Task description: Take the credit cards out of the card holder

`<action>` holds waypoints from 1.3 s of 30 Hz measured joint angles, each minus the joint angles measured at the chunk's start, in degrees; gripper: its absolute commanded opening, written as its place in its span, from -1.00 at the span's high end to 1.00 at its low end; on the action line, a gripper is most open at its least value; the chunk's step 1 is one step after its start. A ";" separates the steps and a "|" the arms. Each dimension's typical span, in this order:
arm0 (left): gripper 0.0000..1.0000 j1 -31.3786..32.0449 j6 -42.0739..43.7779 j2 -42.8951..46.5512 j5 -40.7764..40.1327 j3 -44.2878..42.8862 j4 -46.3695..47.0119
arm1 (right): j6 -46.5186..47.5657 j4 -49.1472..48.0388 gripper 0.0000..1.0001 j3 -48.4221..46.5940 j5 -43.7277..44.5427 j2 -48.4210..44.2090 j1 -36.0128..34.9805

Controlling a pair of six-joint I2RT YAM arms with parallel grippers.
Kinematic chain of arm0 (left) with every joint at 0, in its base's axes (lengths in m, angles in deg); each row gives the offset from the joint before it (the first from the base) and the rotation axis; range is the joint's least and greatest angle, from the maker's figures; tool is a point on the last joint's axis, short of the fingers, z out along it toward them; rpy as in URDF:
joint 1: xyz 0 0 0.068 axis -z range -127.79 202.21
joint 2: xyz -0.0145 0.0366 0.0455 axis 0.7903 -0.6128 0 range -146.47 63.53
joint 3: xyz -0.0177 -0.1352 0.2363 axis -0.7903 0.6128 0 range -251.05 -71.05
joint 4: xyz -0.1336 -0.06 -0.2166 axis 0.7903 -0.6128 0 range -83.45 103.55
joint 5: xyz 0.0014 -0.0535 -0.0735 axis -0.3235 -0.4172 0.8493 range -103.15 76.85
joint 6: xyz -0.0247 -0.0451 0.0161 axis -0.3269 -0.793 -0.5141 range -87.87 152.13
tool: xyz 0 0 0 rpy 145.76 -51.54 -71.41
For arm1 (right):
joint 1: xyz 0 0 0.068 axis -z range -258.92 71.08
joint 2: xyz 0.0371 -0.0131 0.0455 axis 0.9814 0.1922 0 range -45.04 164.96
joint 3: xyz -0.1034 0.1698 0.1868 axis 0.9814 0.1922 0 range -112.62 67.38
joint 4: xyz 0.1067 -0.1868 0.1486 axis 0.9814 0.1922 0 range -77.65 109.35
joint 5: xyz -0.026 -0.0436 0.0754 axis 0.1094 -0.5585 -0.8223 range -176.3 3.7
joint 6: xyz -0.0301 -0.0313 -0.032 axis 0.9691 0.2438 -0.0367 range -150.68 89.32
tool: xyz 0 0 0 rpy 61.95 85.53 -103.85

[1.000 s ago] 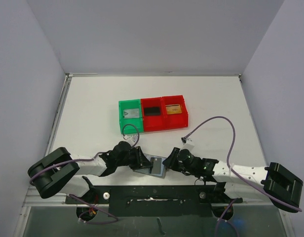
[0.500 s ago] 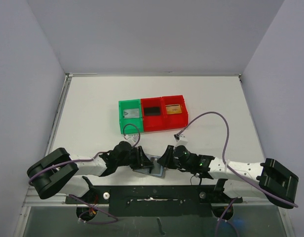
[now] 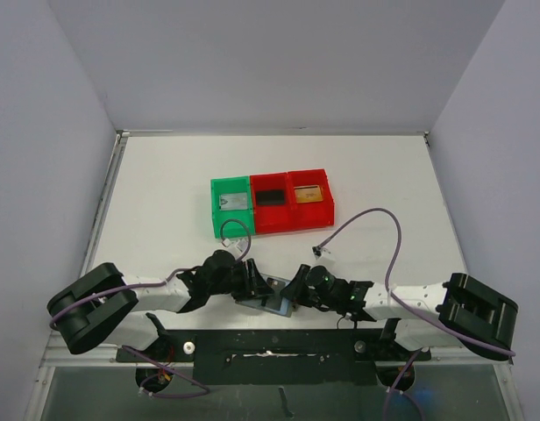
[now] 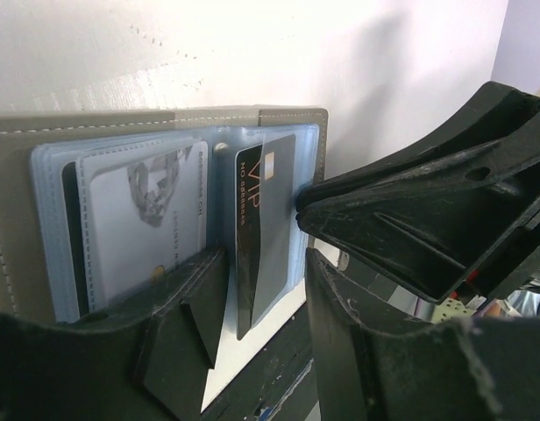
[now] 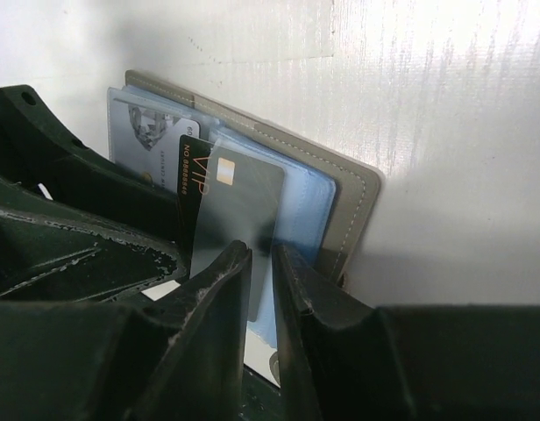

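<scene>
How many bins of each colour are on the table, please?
Green bin: 1
Red bins: 2
Total: 3

The left arm (image 3: 156, 295) and right arm (image 3: 415, 303) are white with black joints and purple cables (image 3: 373, 211)

Left end effector (image 4: 263, 274) stands partly open, right end effector (image 5: 262, 256) nearly pinched.
</scene>
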 measured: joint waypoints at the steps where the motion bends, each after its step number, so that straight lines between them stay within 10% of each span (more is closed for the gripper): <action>1: 0.29 0.00 -0.02 0.00 0.00 0.00 0.04 | -0.46 -1.03 0.59 0.59 0.02 -0.07 0.00; 10: 1.00 0.02 -0.68 1.40 -1.07 2.45 0.59 | -3.06 -7.28 0.59 4.59 0.11 -1.18 0.00; 39: 0.95 -1.25 3.13 8.96 -2.10 1.40 -8.07 | 8.33 5.49 0.40 -4.20 0.48 -10.54 0.85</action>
